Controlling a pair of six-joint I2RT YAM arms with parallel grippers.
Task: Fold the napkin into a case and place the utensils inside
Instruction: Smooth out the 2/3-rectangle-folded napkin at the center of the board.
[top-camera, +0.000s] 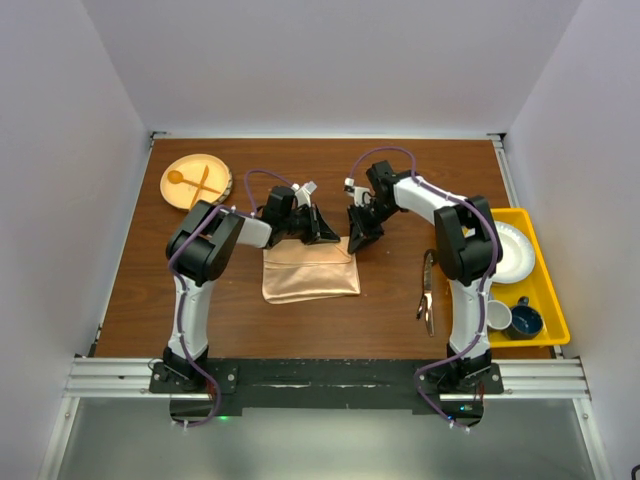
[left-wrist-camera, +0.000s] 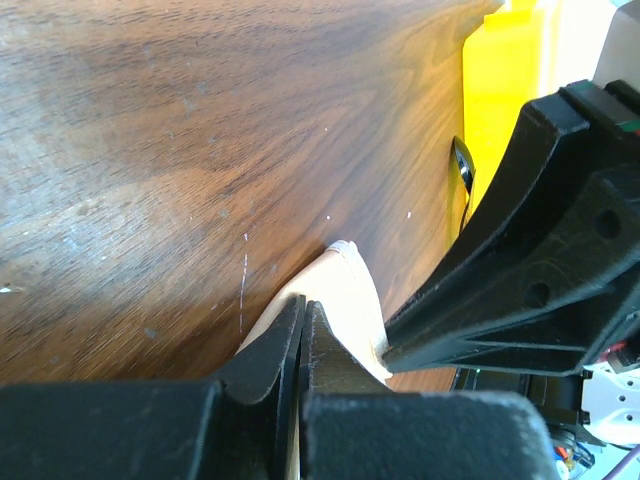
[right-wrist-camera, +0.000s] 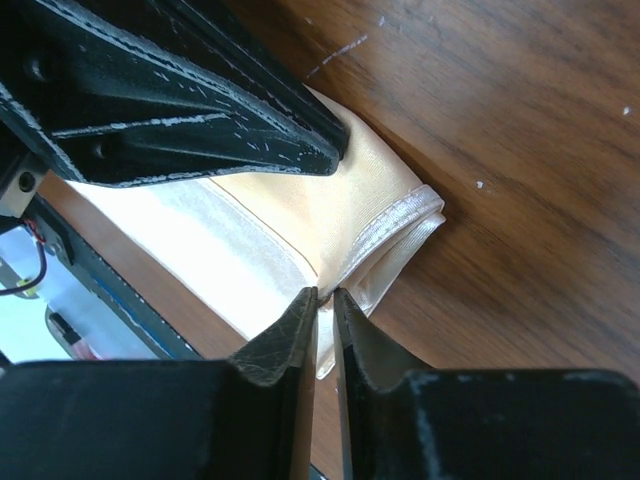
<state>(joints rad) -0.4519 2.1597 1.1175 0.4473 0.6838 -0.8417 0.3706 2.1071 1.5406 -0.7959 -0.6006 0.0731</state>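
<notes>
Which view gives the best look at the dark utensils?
Top external: the dark utensils lie in full on the table, between the napkin and the yellow tray. Left wrist catches only one dark tip beside the tray; right wrist shows none.

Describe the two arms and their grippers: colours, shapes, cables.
The left arm and right arm have white links, bulky black joints and black bases. A purple cable loops along each. The left gripper and right gripper are black, with tapering, scuffed fingers.
</notes>
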